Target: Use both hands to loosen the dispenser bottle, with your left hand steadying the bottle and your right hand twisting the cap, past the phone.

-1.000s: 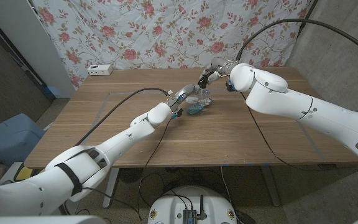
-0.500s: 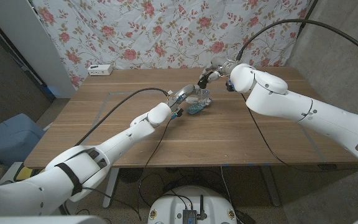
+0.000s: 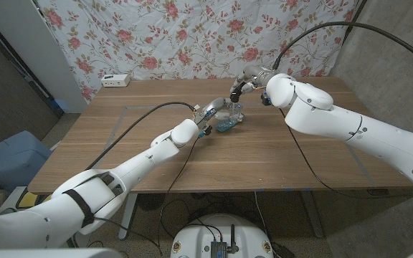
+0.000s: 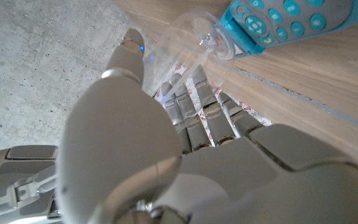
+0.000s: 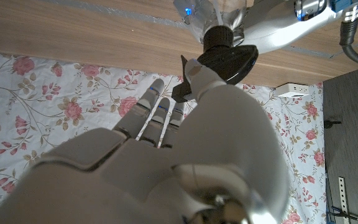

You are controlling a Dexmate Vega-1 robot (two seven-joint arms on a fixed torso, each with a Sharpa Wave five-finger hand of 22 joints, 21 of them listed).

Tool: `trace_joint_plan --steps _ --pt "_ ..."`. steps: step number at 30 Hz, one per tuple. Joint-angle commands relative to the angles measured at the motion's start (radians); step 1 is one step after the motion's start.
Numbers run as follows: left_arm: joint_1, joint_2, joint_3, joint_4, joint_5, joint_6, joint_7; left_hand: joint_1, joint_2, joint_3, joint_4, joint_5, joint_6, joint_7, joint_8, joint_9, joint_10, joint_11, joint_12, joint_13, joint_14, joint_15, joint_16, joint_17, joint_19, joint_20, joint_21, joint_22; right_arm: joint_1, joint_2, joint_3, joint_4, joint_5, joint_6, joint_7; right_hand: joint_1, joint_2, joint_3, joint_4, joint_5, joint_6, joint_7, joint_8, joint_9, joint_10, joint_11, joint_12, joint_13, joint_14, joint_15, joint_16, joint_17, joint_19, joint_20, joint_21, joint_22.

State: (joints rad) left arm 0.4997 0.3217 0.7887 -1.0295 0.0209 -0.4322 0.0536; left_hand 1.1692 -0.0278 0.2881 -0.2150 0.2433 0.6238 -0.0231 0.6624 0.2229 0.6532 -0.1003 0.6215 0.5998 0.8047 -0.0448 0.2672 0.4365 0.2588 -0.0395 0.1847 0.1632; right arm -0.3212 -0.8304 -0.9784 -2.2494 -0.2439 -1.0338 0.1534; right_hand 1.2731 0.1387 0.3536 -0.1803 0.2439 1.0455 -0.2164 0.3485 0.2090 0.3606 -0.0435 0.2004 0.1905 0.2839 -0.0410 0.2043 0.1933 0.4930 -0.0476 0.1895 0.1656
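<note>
We see a wooden table (image 3: 278, 154) in front of a floral curtain (image 3: 192, 36), and 2 white arms reach across it toward its far middle. The left arm (image 3: 120, 168) comes up from the near left corner, the right arm (image 3: 350, 125) from the near right.

The left hand (image 3: 211, 112) is wrapped around the clear body of the dispenser bottle (image 3: 234, 109), which stands upright near the table's far middle. In the left wrist view the fingers (image 4: 197, 112) curl against the transparent bottle wall (image 4: 185, 37), so we read that hand as gripping the bottle.

The right hand (image 3: 249, 80) sits over the bottle's top. In the right wrist view the thumb (image 5: 199, 76) touches the black pump cap (image 5: 227, 55), while the other fingers (image 5: 157, 112) reach out beside it; we cannot tell whether they press on the cap, so we cannot tell if the cap is truly held.

Just beside the bottle's base, on the near side, lies a turquoise phone (image 3: 226, 126) with round buttons; the left wrist view shows it (image 4: 284, 22) lying flat on the wood, touching or almost touching the bottle.

A small white box (image 3: 115, 80) rests at the table's far left edge, well apart from the rest.
</note>
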Motion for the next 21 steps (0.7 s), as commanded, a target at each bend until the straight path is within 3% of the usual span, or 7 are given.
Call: trace_joint_plan --steps 1,17,21 --pt "0.015 0.004 -0.003 -0.021 0.004 0.008 0.012 0.019 0.131 0.060 0.059 -0.002 0.041 -0.011 0.004 0.002 0.038 -0.029 0.005 0.007 0.054 -0.130 0.000 0.003 0.007 -0.063 -0.002 0.001 -0.007 -0.007 0.004 0.001 -0.042 0.037 0.035 0.018 0.001 0.011 -0.002 0.008 0.025 -0.001 0.009 0.000 0.008 -0.014 0.002 0.003 -0.006 -0.054 0.005 0.003 -0.007 -0.036 -0.003 0.001" --pt "0.019 0.004 -0.006 -0.025 0.011 0.004 0.025 0.018 0.132 0.060 0.059 -0.005 0.041 -0.010 0.005 0.001 0.039 -0.028 0.005 0.007 0.056 -0.129 -0.002 0.004 0.006 -0.063 -0.002 0.001 -0.038 -0.011 0.030 -0.003 -0.102 0.074 0.054 0.059 0.001 0.026 -0.001 0.015 0.082 0.000 0.015 -0.005 0.021 -0.038 0.003 0.003 -0.003 -0.073 0.007 0.006 -0.013 -0.049 -0.002 0.001" --pt "0.020 0.004 -0.006 -0.025 0.011 0.003 0.025 0.018 0.132 0.061 0.059 -0.006 0.042 -0.009 0.005 0.001 0.040 -0.028 0.004 0.007 0.057 -0.129 -0.003 0.004 0.005 -0.064 -0.002 0.001 -0.045 -0.011 0.043 -0.004 -0.105 0.086 0.065 0.062 -0.002 0.025 0.004 0.015 0.053 -0.001 -0.003 -0.008 0.013 -0.040 -0.002 0.003 -0.011 -0.067 0.006 0.008 -0.021 -0.046 -0.004 0.001"
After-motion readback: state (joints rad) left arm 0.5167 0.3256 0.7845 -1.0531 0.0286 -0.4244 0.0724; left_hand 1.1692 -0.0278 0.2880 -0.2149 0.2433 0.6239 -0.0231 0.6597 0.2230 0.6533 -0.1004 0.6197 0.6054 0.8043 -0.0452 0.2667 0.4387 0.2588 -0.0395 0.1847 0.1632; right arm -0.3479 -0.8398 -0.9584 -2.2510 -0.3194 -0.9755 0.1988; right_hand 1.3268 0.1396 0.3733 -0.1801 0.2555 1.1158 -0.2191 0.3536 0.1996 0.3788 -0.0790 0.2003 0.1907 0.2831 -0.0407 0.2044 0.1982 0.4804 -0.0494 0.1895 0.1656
